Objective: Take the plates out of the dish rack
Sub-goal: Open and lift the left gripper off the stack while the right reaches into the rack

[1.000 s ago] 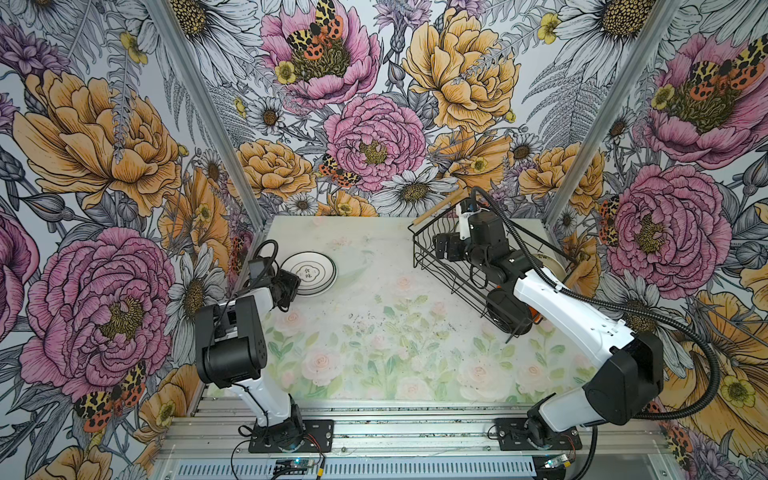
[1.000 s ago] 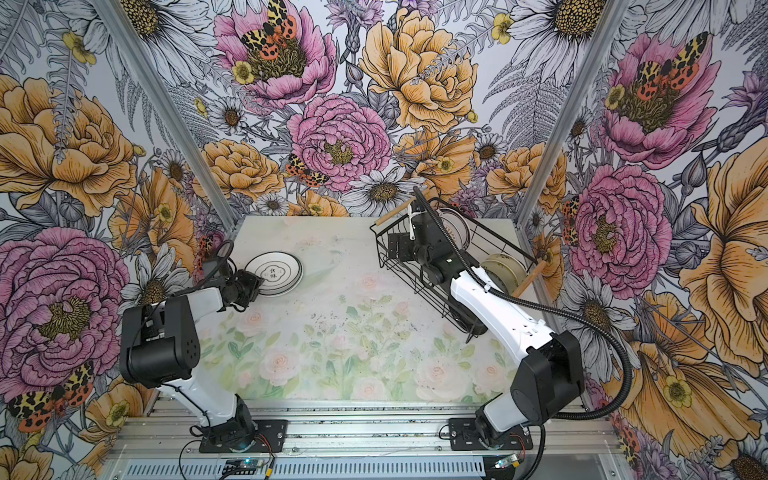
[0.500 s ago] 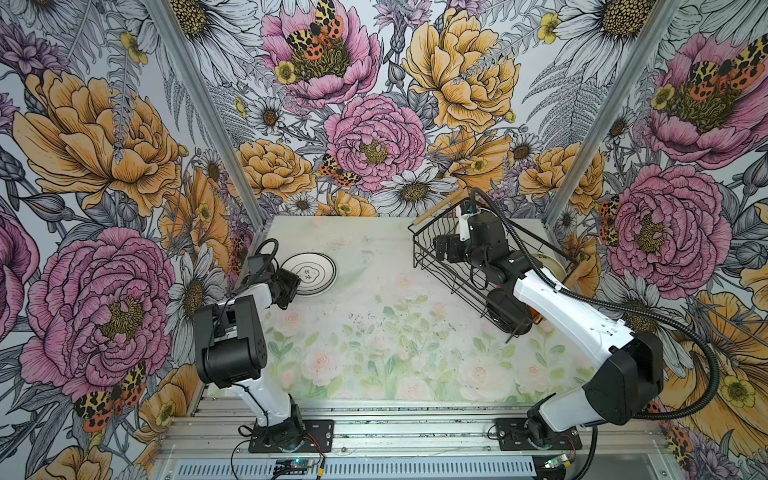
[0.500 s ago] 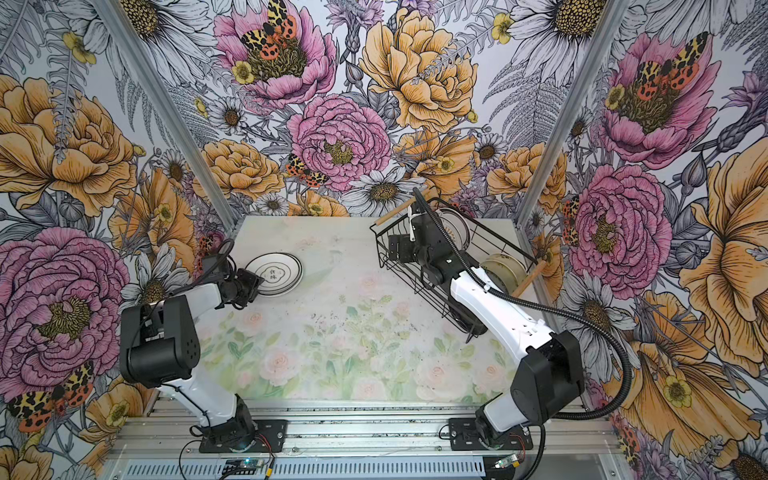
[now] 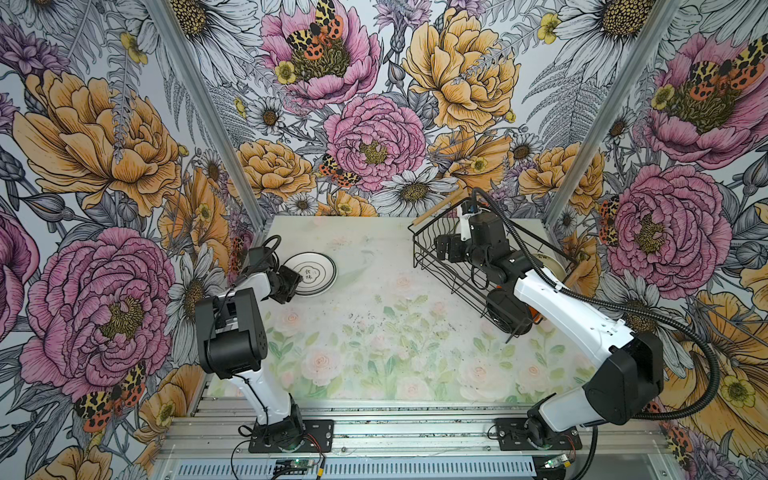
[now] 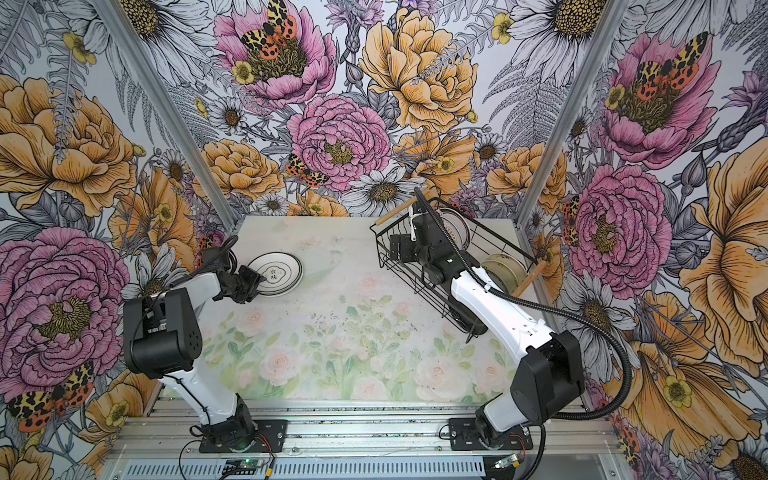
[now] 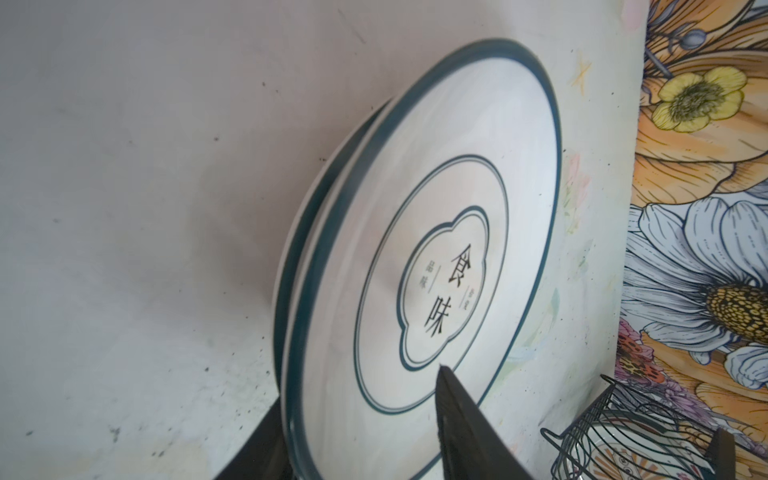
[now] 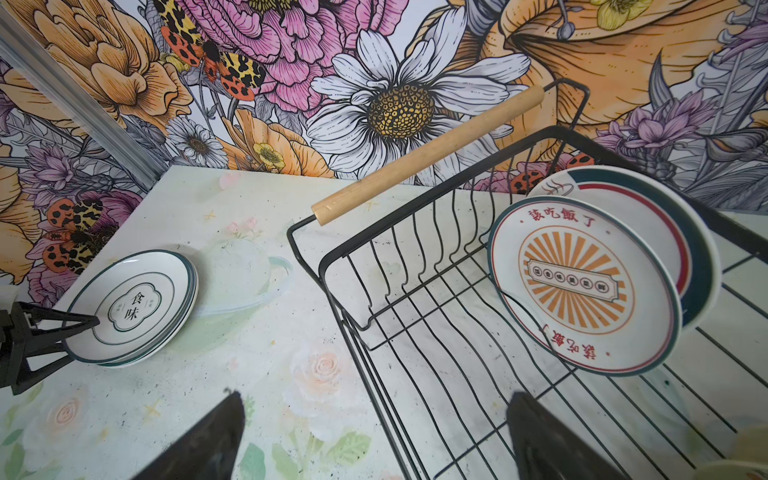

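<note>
Two white plates with dark rims (image 5: 312, 271) (image 6: 281, 272) (image 8: 137, 307) lie stacked on the table at the left. My left gripper (image 5: 291, 280) (image 6: 251, 283) (image 7: 357, 390) (image 8: 81, 338) is open at their near rim, one finger over the top plate's face (image 7: 436, 208) and one below the rim. The black wire dish rack (image 5: 415, 231) (image 6: 380, 242) (image 8: 321, 266) stands at the right. My right gripper (image 5: 445, 249) (image 6: 397, 249) (image 8: 376, 395) hangs wide open over its left end, holding nothing. An orange-sunburst plate (image 8: 582, 282) stands upright ahead of it, with a teal-and-red-rimmed plate (image 8: 665, 208) behind.
Further along the rack stand cream plates (image 6: 505, 266), a black plate (image 5: 505, 309) and an orange one (image 5: 537, 314). Wooden rod handles (image 8: 428, 153) (image 6: 528, 280) stick up at both rack ends. Floral walls close in the table on three sides.
My left gripper's jaws have spread apart at the plate's rim, and the top plate now lies on the one below. The right arm has stayed still.
</note>
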`<action>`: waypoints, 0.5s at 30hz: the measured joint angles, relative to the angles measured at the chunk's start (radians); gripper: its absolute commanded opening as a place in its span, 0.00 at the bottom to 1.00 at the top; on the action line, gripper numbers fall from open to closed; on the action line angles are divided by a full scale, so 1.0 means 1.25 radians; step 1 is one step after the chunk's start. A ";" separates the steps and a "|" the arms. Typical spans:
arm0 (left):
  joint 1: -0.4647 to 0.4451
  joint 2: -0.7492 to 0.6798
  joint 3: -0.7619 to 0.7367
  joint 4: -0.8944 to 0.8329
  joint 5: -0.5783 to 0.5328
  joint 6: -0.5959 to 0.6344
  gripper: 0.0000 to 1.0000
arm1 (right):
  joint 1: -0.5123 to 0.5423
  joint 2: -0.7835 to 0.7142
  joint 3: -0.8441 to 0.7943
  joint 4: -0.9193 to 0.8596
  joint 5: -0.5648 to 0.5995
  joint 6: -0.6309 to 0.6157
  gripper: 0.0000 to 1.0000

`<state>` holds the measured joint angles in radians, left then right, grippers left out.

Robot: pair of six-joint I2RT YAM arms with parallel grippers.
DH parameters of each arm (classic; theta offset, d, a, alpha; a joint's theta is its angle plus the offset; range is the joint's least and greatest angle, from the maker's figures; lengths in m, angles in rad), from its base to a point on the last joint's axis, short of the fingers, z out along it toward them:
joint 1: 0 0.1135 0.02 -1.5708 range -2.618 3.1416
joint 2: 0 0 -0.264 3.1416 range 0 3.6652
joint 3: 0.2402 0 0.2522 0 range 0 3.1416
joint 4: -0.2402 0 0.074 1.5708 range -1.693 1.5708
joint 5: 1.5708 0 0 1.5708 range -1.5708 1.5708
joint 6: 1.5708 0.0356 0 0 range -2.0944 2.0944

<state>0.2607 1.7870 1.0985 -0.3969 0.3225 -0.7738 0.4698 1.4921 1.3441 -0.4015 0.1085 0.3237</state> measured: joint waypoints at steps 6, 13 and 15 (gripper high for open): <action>-0.007 0.001 0.042 -0.075 -0.016 0.047 0.73 | -0.002 0.000 0.000 0.000 -0.003 0.000 1.00; -0.008 0.002 0.053 -0.151 -0.049 0.075 0.75 | -0.005 0.000 0.000 0.000 -0.009 -0.001 1.00; -0.008 0.002 0.059 -0.165 -0.058 0.082 0.89 | -0.005 0.000 0.000 0.000 -0.009 -0.002 0.99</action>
<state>0.2504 1.7897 1.1717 -0.6037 0.2501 -0.6716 0.4633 1.4925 1.3441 -0.4015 0.0971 0.3210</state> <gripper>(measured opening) 0.794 0.995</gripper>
